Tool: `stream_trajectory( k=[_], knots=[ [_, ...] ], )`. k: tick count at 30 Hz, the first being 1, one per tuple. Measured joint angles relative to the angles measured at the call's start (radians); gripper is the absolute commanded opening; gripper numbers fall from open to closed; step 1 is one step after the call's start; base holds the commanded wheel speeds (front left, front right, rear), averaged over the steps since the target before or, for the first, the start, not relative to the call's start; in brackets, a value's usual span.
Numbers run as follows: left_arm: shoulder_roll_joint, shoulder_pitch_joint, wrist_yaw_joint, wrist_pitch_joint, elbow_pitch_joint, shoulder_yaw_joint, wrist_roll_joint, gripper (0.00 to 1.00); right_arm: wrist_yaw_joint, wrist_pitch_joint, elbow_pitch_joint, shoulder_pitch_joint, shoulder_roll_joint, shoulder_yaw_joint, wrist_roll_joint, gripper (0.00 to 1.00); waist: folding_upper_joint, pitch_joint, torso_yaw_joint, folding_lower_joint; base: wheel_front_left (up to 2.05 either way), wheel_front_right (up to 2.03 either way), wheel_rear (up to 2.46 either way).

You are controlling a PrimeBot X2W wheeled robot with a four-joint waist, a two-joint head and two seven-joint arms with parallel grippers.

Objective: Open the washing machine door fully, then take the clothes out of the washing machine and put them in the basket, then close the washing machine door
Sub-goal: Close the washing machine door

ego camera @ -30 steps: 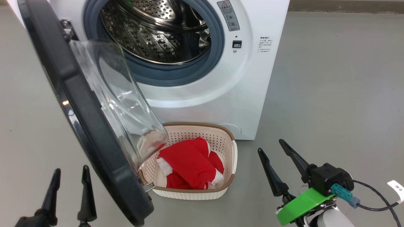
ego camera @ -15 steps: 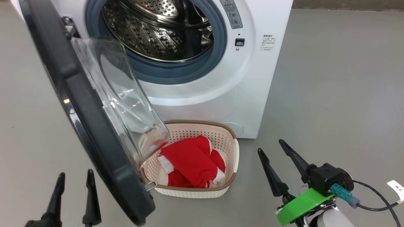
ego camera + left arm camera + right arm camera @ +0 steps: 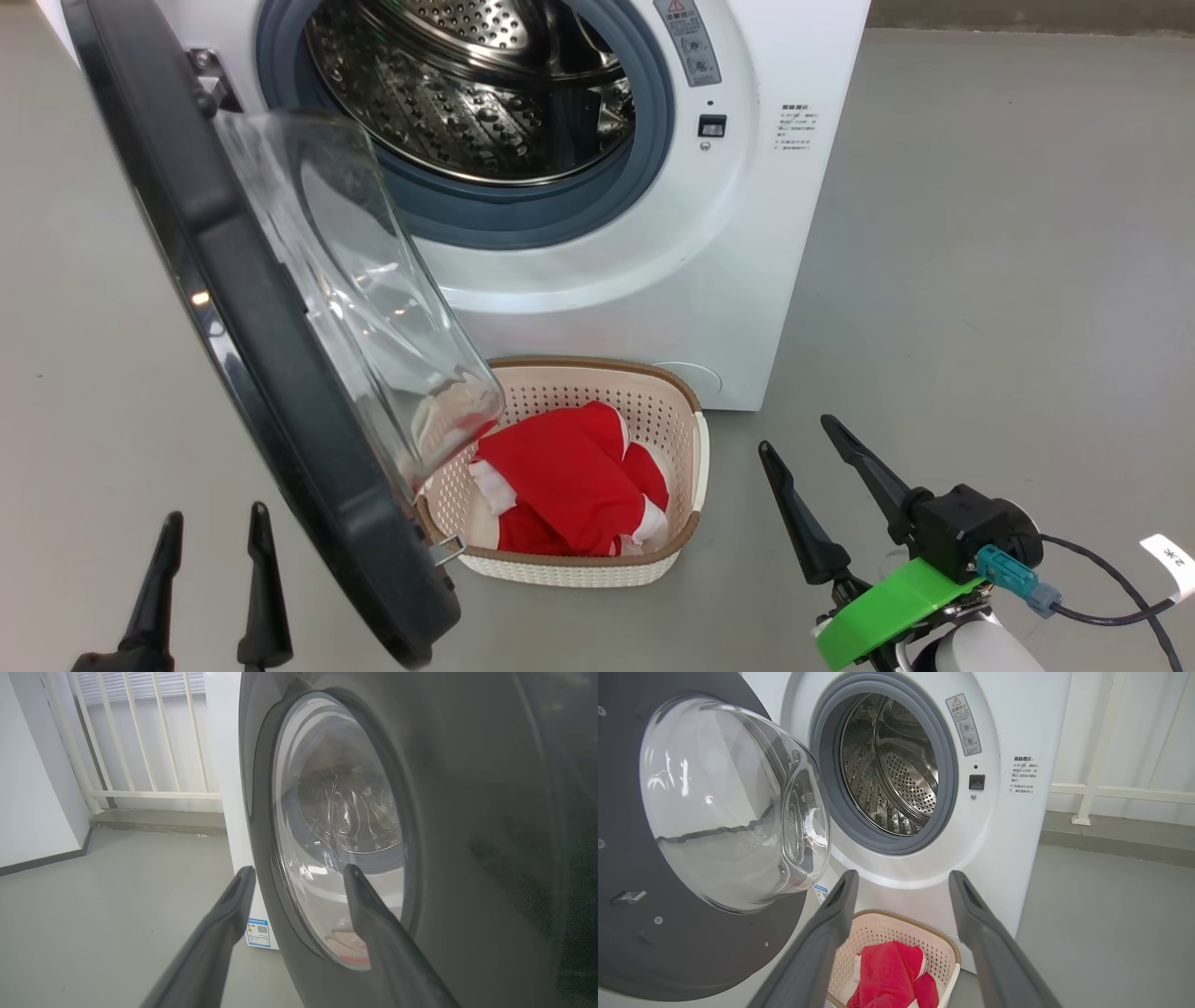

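Observation:
The washing machine point(image 3: 766, 233) stands with its steel drum point(image 3: 476, 84) bare. The washing machine door point(image 3: 233, 308) hangs open to the left, its glass bowl reaching over the basket's left end. The basket point(image 3: 597, 364) sits on the floor against the machine's front, with the red clothes point(image 3: 560, 476) inside. My left gripper point(image 3: 214, 515) is open and low, on the outer side of the door; in the left wrist view my left gripper point(image 3: 299, 871) points at the door point(image 3: 467, 812). My right gripper point(image 3: 795, 435) is open and holds nothing, right of the basket.
Grey floor spreads to the right of the machine and in front of the basket. In the right wrist view a white railing point(image 3: 1125, 793) runs behind the machine, with the basket point(image 3: 943, 947) and the clothes point(image 3: 889, 975) between my right fingers point(image 3: 971, 914).
The head camera has shifted a little, so the whole picture sits slightly higher and to the right. Both grippers stay open, near where they were. Door, basket and clothes have not moved.

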Motion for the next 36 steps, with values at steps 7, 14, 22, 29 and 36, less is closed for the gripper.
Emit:
stream_trajectory(
  k=[7,14,22,29,36],
  knots=[
    [-0.013,0.000,-0.009,0.000,0.009,0.013,0.016,0.44,0.000,0.000,0.002,0.000,0.000,0.001,0.004,1.00,0.0000,-0.003,0.001,0.0000,0.00,0.00,0.00],
    [-0.026,-0.002,-0.020,0.000,0.027,0.034,-0.051,0.00,0.000,0.000,0.006,0.000,0.001,0.002,0.010,1.00,0.0000,-0.003,0.003,0.0000,0.00,0.00,0.00],
    [-0.054,-0.098,-0.037,0.119,-0.046,0.128,-0.609,0.00,0.000,0.000,0.011,0.000,0.003,0.005,0.016,1.00,0.0000,-0.001,0.004,0.0000,0.00,0.00,0.00],
    [-0.058,-0.119,0.068,0.229,-0.173,0.142,-1.162,0.00,0.000,0.000,0.015,0.000,0.003,0.009,0.027,1.00,0.0000,-0.001,-0.007,0.0000,0.00,0.00,0.00],
    [-0.058,-0.130,0.198,0.347,-0.284,0.162,-1.461,0.00,0.000,0.000,0.019,-0.003,0.004,0.008,0.065,1.00,0.0000,0.009,-0.017,0.0000,0.00,0.00,0.00]
  ],
)
